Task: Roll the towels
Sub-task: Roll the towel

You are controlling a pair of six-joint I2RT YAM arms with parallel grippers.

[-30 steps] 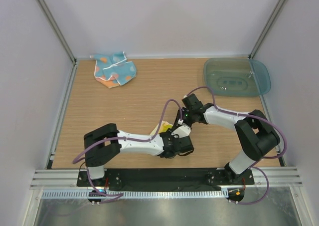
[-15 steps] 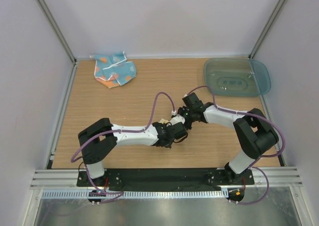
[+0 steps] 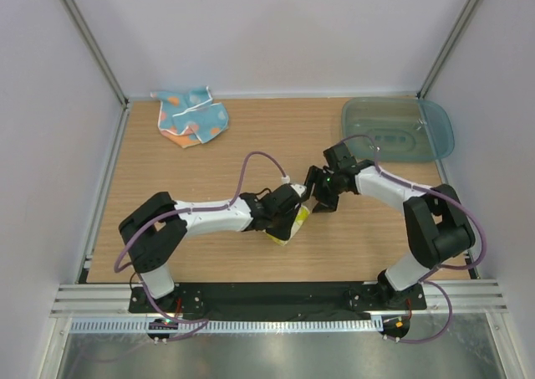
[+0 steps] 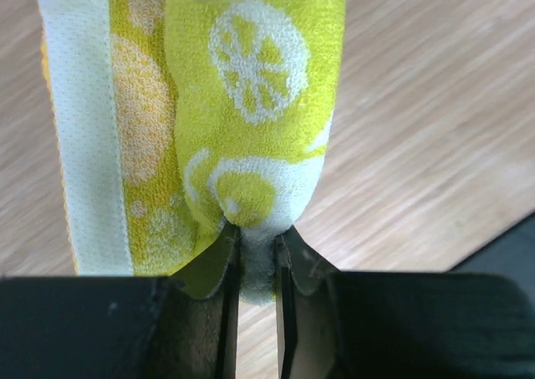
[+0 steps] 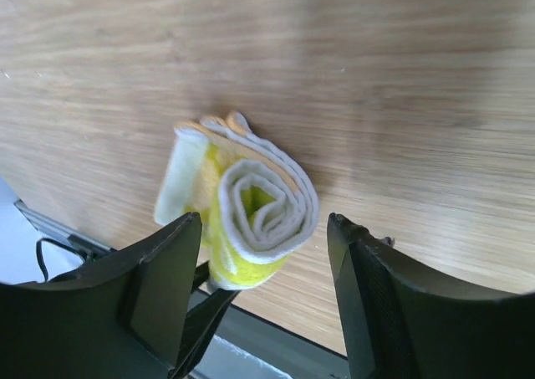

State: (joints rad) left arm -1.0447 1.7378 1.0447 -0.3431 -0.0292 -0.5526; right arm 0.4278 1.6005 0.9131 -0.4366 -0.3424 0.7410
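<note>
A yellow lemon-print towel [image 3: 296, 222] lies mostly rolled on the wooden table [image 3: 209, 178], near the front middle. In the left wrist view the roll [image 4: 259, 103] has a flat loose tail beside it, on its left. My left gripper [image 4: 255, 233] is shut on the near end of the roll; it also shows from above [image 3: 288, 213]. In the right wrist view the roll's spiral end [image 5: 267, 212] faces the camera. My right gripper [image 5: 266, 222] is open, its jaws either side of that end and apart from it [image 3: 318, 197]. A blue patterned towel [image 3: 192, 116] lies crumpled at the back left.
A teal translucent plastic tub [image 3: 398, 130] stands at the back right. The black front rail [image 3: 276, 295] runs along the table's near edge, close below the yellow roll. White walls enclose the table on three sides.
My left gripper has turned, and now grips the roll's end. My right gripper has drawn back to the right. The yellow towel now shows between them.
</note>
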